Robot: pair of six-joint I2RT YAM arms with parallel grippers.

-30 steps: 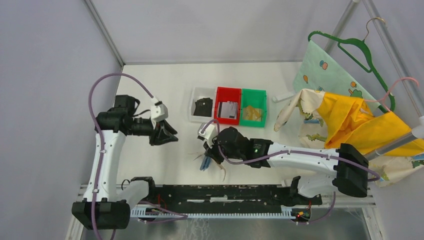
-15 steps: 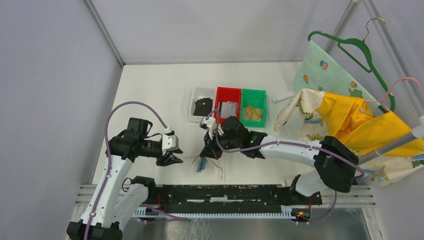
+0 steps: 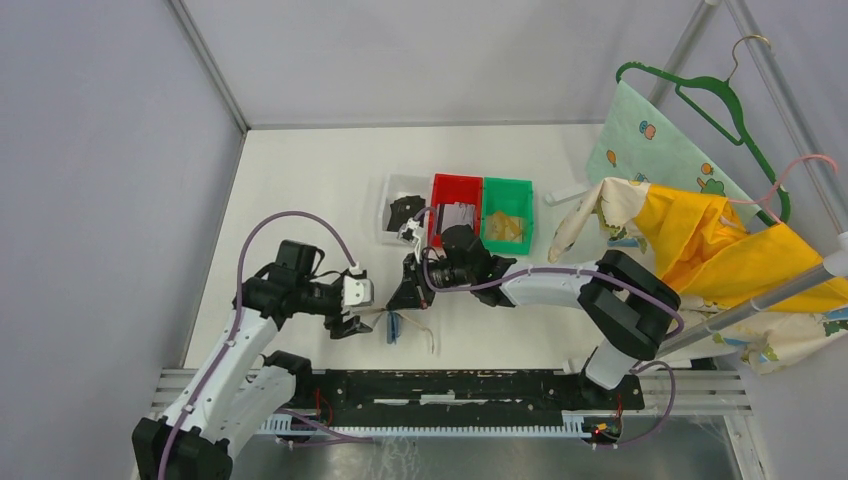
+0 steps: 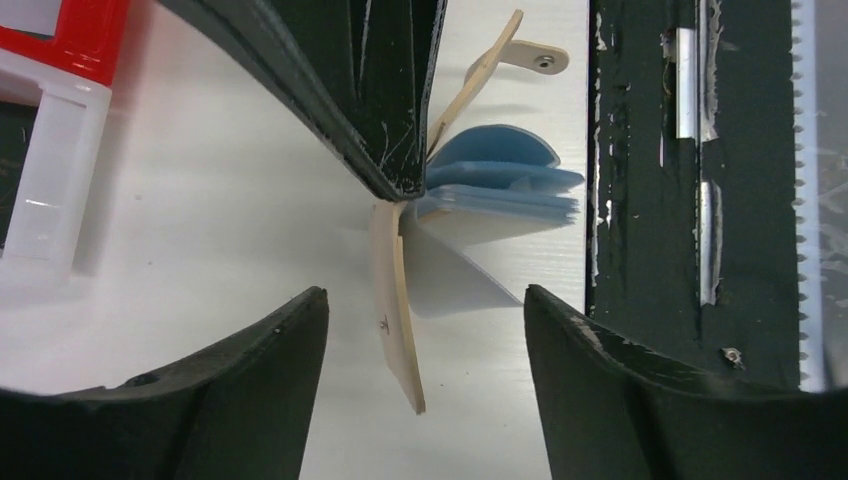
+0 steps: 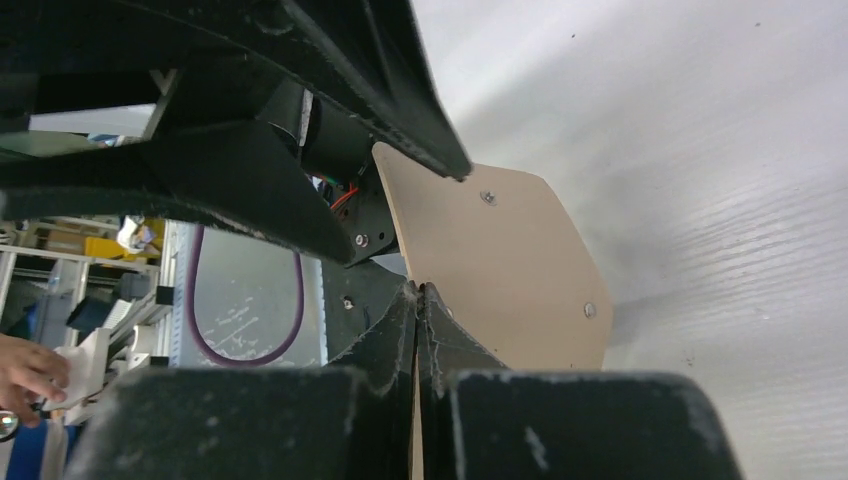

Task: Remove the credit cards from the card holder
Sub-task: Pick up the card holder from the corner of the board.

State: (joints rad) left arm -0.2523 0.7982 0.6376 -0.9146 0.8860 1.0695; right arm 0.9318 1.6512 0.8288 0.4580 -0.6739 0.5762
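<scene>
Card holder (image 3: 394,326) held in the air above the desk (image 3: 300,180), toward the front edge, just short of the black rail (image 3: 450,385), between the two pincers. Splayed open: tan flaps spread, blue-grey pockets (image 4: 505,185) fanned out beside them, snap tab (image 4: 535,58) at the far end, lifted off the surface.

Right pincer (image 3: 407,298): fingers together, clamped on the edge of one tan flap (image 5: 500,270), close to where the flaps meet the pockets.

Left pincer (image 3: 358,324): fingers apart, low over the desk, straddling another tan flap that hangs edge-on in the gap and touches neither finger. Tips of the two pincers very near each other.

Credit cards (image 3: 458,216): pale grey-white stack in the red bin (image 3: 436,205), behind the right arm, apart from the holder. Any card left inside the pockets: cannot tell.

White bin (image 3: 405,181) to the left of the red one, black lump (image 3: 403,212) inside. Green bin (image 3: 508,184) to the right, yellowish-tan lump (image 3: 505,226) inside. All three bins side by side, touching.
</scene>
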